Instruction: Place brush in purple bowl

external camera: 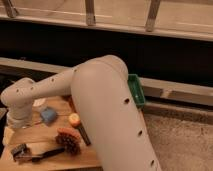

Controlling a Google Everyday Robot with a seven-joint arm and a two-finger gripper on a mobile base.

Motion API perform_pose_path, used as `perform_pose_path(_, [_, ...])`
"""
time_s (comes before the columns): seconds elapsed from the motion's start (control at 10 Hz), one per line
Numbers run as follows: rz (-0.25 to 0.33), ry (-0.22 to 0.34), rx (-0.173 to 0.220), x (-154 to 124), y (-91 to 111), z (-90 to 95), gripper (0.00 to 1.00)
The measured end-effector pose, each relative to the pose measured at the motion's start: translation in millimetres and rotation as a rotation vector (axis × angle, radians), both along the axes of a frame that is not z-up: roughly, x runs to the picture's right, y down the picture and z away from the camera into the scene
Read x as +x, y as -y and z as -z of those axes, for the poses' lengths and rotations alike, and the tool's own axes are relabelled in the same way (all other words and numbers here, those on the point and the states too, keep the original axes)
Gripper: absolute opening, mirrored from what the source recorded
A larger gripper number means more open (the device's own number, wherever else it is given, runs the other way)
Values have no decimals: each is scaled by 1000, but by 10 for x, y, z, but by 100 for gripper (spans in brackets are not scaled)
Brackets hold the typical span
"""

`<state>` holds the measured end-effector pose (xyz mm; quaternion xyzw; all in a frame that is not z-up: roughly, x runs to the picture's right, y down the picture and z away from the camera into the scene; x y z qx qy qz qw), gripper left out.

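The brush (35, 153) lies flat on the wooden desk (47, 132), close to its front edge, with the blocky head to the left and the black handle running right. The gripper (19, 126) hangs at the end of the white arm (107, 115), behind the brush's head end and apart from it. Its jaws are spread wide and hold nothing.

The grape bunch (68, 140) sits just off the brush's handle tip, touching it or nearly so. Past the grapes from the brush lies a flat black block (83, 135). Behind the brush's handle are an orange ball (74, 119) and a blue object (48, 115). A pale yellowish thing (7, 135) sits behind the brush's head, at the desk's left side.

Bare wood lies open between the brush and the blue object. The arm's bulk hides much of the desk to the right of the brush.
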<state>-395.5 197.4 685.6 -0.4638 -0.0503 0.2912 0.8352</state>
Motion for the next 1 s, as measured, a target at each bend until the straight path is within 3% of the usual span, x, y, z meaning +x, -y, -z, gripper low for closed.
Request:
perform_pose_path(0.4, [15, -35, 5, -46, -433, -6, 80])
perform_pose_path(0.7, [-29, -33, -26, -4, -709, -35, 80])
perform_pose_path(1.0, [-48, -20, -65, 25, -828, -63, 80])
